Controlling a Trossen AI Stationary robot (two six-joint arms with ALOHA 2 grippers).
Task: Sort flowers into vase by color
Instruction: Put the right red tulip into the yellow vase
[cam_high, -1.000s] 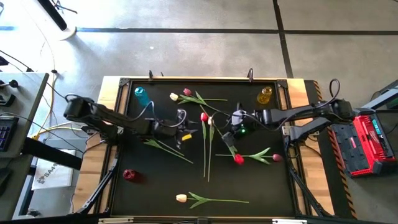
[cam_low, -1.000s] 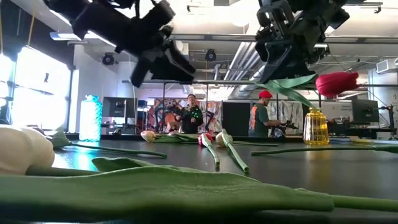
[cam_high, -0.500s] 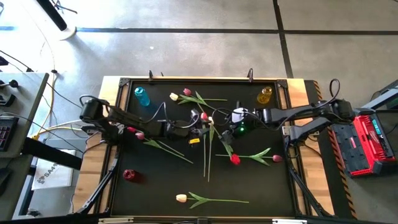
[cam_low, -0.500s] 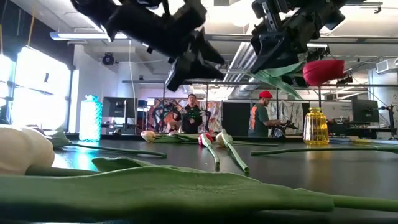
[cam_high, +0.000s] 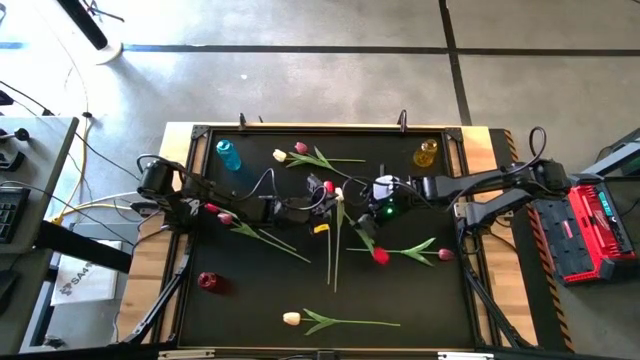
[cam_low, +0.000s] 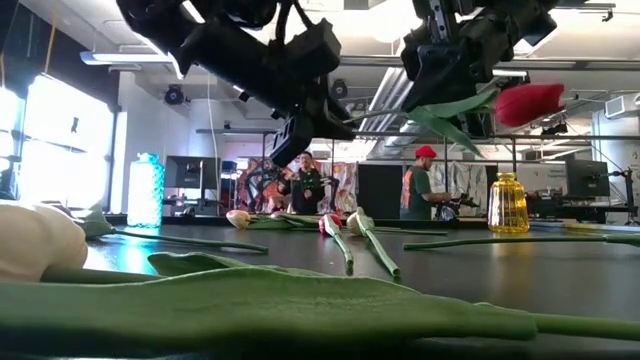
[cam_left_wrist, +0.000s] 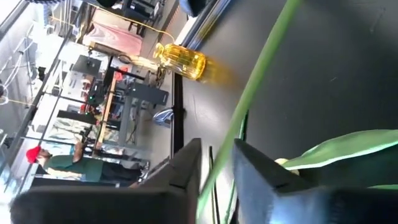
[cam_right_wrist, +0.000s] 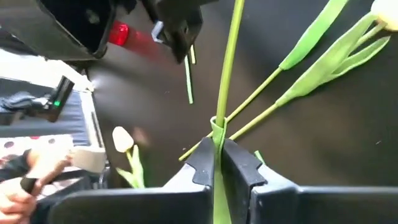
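Black tabletop (cam_high: 250, 300), mid-sort: the red tulip (cam_low: 530, 102) hangs above the centre, its stem pinched in your right gripper (cam_right_wrist: 217, 152). Your left gripper (cam_left_wrist: 216, 163) has swung in to straddle the stem's tail, though it is not yet clamped; a handover looks near. Count nine flowers (cam_high: 340, 322): two red, three cream, four maroon. Three vases wait: blue vase (cam_high: 228, 155), yellow vase (cam_high: 427, 153), red vase (cam_high: 207, 282).

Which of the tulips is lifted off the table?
The red tulip in the right gripper; its stem is pinched between the fingers, while the other tulips lie flat.

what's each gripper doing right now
Left gripper: still open around a green stem, held in the air.
Right gripper: shut on the red tulip, also aloft.
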